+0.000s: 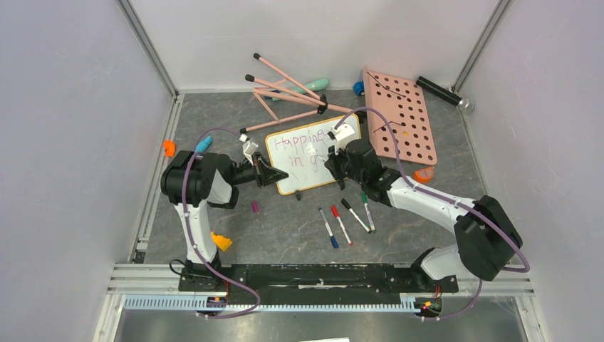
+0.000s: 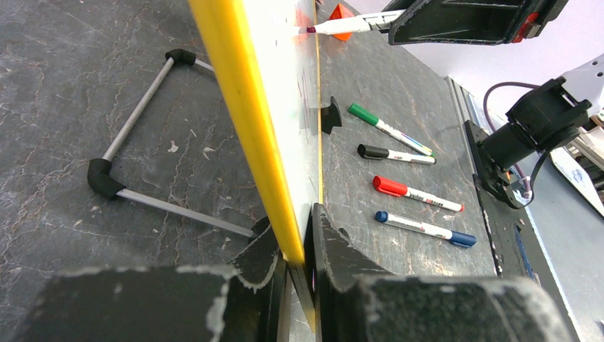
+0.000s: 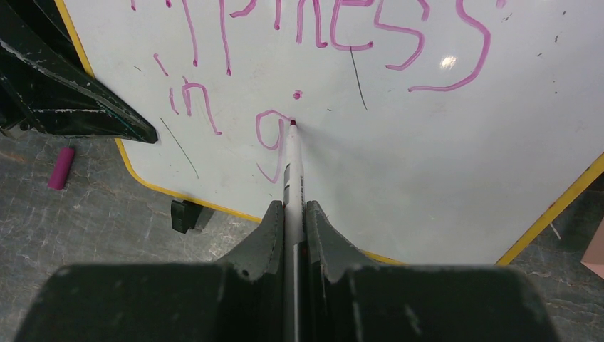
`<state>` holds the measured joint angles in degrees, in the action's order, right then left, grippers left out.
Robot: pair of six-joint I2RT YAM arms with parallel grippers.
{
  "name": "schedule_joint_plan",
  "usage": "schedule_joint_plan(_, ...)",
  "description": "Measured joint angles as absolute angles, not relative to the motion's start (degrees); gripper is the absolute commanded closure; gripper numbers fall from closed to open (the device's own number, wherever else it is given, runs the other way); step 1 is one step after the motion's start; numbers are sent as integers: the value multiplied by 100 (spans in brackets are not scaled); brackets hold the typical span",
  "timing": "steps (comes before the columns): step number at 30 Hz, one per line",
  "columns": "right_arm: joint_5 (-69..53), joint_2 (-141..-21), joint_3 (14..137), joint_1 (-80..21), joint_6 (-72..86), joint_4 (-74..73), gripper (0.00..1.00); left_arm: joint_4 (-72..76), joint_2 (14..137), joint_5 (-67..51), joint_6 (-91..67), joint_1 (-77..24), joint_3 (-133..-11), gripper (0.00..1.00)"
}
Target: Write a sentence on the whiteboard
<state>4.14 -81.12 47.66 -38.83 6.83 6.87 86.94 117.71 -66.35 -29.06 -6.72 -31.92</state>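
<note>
The whiteboard (image 1: 317, 167) stands tilted on the table between the two arms. My left gripper (image 1: 274, 174) is shut on its left edge, and in the left wrist view the yellow rim (image 2: 242, 107) runs down between the jaws of that gripper (image 2: 299, 228). The sentence (image 1: 303, 142) reads "Happiness" over "in g" in pink ink (image 3: 333, 28). My right gripper (image 3: 292, 210) is shut on a marker (image 3: 293, 171). The marker's tip (image 3: 293, 123) touches the board (image 3: 427, 157) just below a pink dot, right of the "g".
Several capped markers (image 1: 347, 217), blue, red, black and green, lie in front of the board. A pink cap (image 1: 255, 206) lies near the left arm. A pink board with holes (image 1: 402, 117), a pink-legged stand (image 1: 285, 89) and a black cylinder (image 1: 441, 92) sit behind.
</note>
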Motion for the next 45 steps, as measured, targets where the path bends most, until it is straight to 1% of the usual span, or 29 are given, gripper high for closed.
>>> schedule_joint_plan(5,412,-8108,4744,-3883,690,711,100,8694,11771,-6635,-2906,-672,-3192,97)
schedule_joint_plan(13,298,-8031,4338,-3887,792,812,100,8694,11771,-6632,-2908,-672,-3192,97)
schedule_joint_plan(19,279,-7964,4333,-3887,797,781,100,8698,11771,-6643,-2904,-672,-3192,97)
schedule_joint_plan(28,287,-7557,4383,-3883,779,670,100,8700,11771,-6650,-2904,-672,-3192,97)
schedule_joint_plan(36,355,-7605,4541,-3876,727,578,100,8700,11771,-6650,-2904,-672,-3192,97)
schedule_joint_plan(45,530,-7933,4716,-3870,676,543,100,8700,11771,-6650,-2904,-672,-3192,97)
